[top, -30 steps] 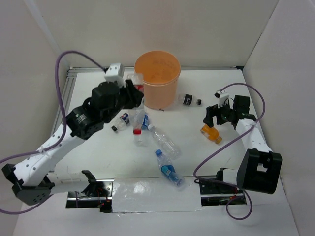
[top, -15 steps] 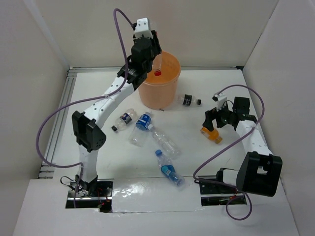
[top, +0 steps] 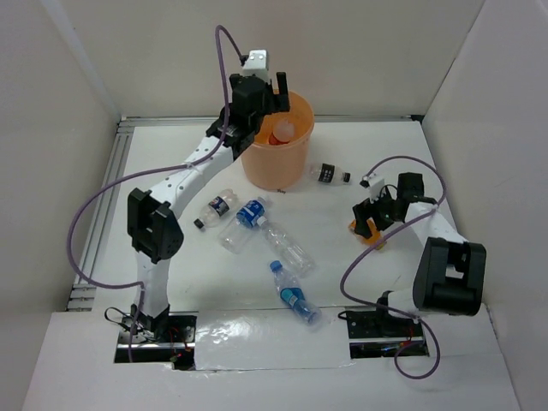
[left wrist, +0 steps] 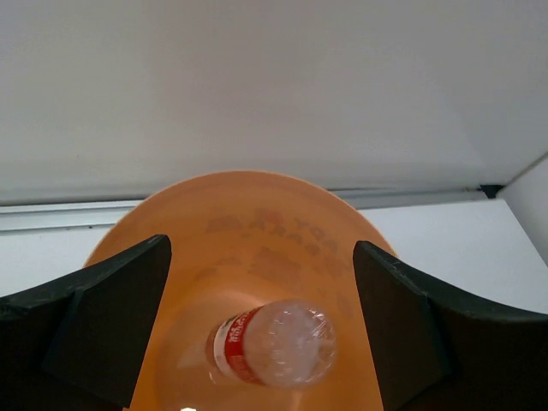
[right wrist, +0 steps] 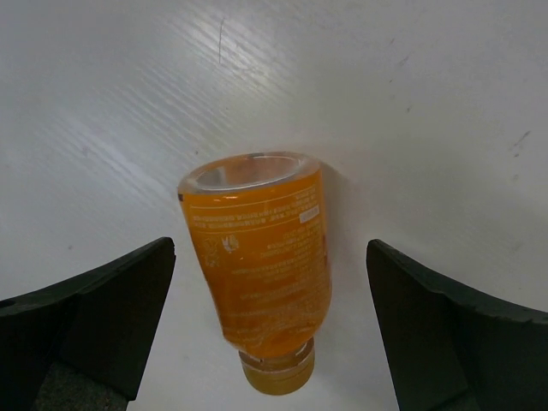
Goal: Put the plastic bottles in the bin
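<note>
Left wrist view looks at a slant into the bin. The left pincer is spread wide over its mouth and grips nothing. A red-labelled bottle sits inside below it, clear of both fingers. On the top view the bin stands at 12 o'clock on the worktop.

The right pincer, near 3 o'clock, is likewise spread and empty. It straddles the orange bottle, which lies flat with its cap toward 6 o'clock in the wrist picture. That pick looks like the step in hand. I'd bring the fingers down beside the barrel, square them to its slight slant, and close across the fat middle rather than the cap, since a round body may roll away.

Other loose bottles lie around the centre, and a black-labelled bottle lies at 3 o'clock of the bin.

Pale print covers the orange label, white print the red one, and faint lettering marks the bin wall. None of it is legible.
</note>
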Tool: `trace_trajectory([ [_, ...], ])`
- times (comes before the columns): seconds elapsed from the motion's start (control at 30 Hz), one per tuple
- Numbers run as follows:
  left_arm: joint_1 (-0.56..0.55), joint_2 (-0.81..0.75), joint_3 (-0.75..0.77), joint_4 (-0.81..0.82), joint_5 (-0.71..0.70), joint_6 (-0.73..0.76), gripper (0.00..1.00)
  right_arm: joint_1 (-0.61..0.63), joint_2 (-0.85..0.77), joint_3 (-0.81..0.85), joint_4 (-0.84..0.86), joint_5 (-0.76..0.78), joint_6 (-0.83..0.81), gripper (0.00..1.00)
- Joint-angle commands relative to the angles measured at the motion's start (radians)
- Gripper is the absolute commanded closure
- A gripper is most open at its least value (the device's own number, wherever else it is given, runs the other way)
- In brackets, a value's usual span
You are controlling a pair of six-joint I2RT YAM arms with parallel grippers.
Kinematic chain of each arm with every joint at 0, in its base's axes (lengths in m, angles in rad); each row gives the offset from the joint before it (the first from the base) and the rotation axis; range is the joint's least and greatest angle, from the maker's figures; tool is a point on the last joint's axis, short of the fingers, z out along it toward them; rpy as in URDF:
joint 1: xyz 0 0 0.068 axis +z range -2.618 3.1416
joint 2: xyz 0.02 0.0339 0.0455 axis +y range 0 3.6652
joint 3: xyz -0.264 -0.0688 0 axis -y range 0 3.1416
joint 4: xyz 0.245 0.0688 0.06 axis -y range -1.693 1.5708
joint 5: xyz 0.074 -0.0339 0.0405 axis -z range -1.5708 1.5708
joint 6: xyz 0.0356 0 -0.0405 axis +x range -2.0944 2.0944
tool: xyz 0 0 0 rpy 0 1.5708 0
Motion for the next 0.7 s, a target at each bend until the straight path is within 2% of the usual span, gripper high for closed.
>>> trace_trajectory([
  [0.0,-0.022,-0.232,-0.096,0.033,0.094,0.089,0.0,0.034,0.075,0.022,-0.026,0.079,-0.066,0.0],
  [0.07,-0.022,-0.387,-0.201,-0.001,0.129,0.136,0.0,0.049,0.135,0.022,-0.001,0.108,-0.066,0.05],
  [0.13,-0.022,-0.496,-0.403,-0.056,0.143,0.159,0.0,0.059,0.169,0.031,0.011,0.12,-0.066,0.19],
  [0.17,-0.022,-0.607,-0.567,-0.067,0.143,0.16,0.0,0.059,0.181,0.031,0.011,0.12,-0.066,0.27],
  [0.2,-0.007,-0.663,-0.65,-0.067,0.158,0.169,0.0,0.059,0.195,0.031,0.011,0.111,-0.066,0.46],
  [0.33,0.074,-0.817,-0.96,-0.108,0.255,0.169,0.0,0.059,0.172,0.082,-0.059,0.068,-0.115,0.77],
  [0.37,0.099,-0.843,-0.993,-0.126,0.287,0.169,0.0,0.059,0.16,0.108,-0.091,0.024,-0.131,0.8],
  [0.47,0.162,-0.825,-1.082,-0.143,0.364,0.193,0.0,0.059,0.095,0.276,-0.245,-0.123,-0.207,0.8],
  [0.5,0.18,-0.81,-1.094,-0.143,0.378,0.193,0.0,0.059,0.066,0.38,-0.288,-0.167,-0.242,0.8],
  [0.57,0.191,-0.767,-1.094,-0.143,0.378,0.218,0.01,0.059,0.043,0.479,-0.288,-0.297,-0.252,0.8],
  [0.67,0.2,-0.682,-1.079,-0.133,0.367,0.25,0.02,0.08,0.032,0.647,-0.161,-0.431,-0.2,0.8],
])
